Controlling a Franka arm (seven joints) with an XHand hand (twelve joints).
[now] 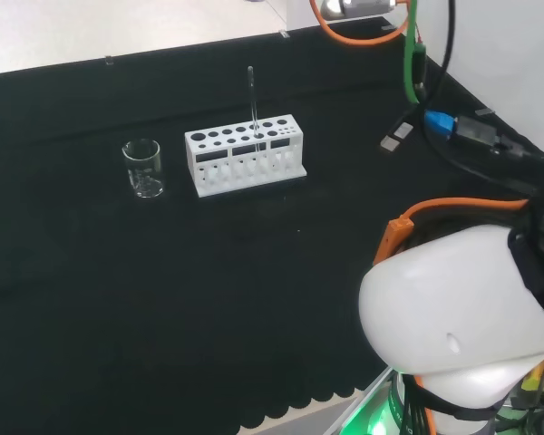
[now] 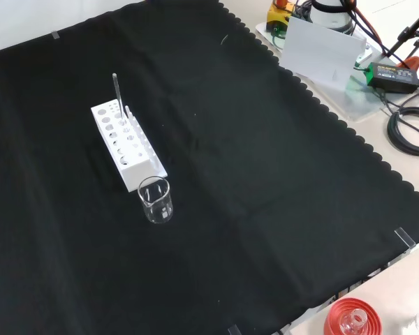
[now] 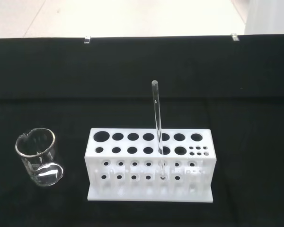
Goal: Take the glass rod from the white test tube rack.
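One glass rod [image 3: 157, 127] standing near upright in the white rack [image 3: 150, 165], in a front-row hole toward the end with the small holes, top well above the rack. Rack in the middle of the black tabletop [image 1: 163, 299]; empty glass beaker [image 3: 38, 157] just beside the rack's other end, apart from it. Fingers: cannot tell how far open, nor whether holding anything. Nothing touching the rod yet, so approach apparently not begun. Best done by coming down toward the rack from above, pinching the rod's bare upper part, then lifting straight up along its length to avoid tipping the rack or knocking the beaker.
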